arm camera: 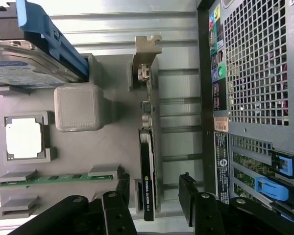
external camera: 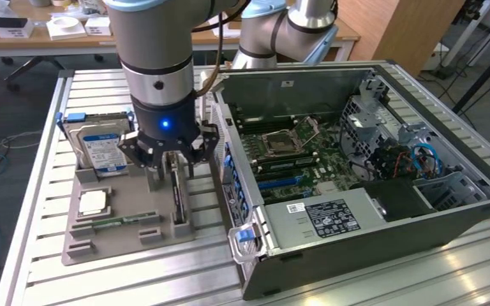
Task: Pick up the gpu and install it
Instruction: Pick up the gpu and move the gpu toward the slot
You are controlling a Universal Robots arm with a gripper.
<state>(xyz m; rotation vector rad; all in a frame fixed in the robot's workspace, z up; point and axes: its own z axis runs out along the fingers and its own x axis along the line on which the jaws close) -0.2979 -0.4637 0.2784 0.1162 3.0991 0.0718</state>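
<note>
Gripper wide open, empty, just above gpu. Card on edge along tray edge nearest PC case; long axis runs btwn fingers.

The gpu is black, the tray grey, the drive label blue.

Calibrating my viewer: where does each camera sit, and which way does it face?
Exterior view: off the arm, raised, looking down at the tray and open computer case; arm and end effector show.
Wrist view: on the wrist, looking down past the end effector's fingers at the gpu.
Shared: gpu, tray, hard drive, computer case.
</note>
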